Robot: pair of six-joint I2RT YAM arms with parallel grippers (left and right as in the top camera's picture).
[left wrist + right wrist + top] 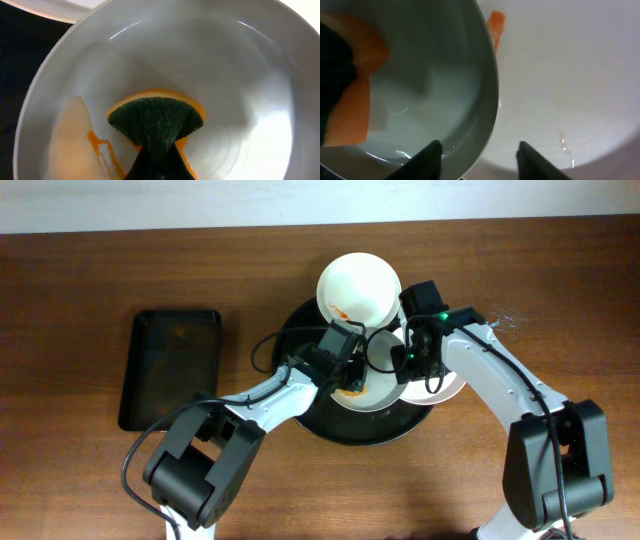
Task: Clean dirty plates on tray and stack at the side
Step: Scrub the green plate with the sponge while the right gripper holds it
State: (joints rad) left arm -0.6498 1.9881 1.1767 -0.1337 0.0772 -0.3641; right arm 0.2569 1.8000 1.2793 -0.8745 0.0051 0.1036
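My left fingers [155,167] are clamped tight on a green-and-orange sponge [155,117], which is pressed into the middle plate [240,75]. There's an orange smear [102,150] right beside it. My right fingers [431,156] are spread, with that plate's rim running between them, not pinched as far as I can see. A second plate [570,75] sits just to its right. A third plate [360,288] overhangs the far rim of the round black tray [340,432] on the worktop [80,270].

Pale smeared plate [235,70] under green sponge [155,120]
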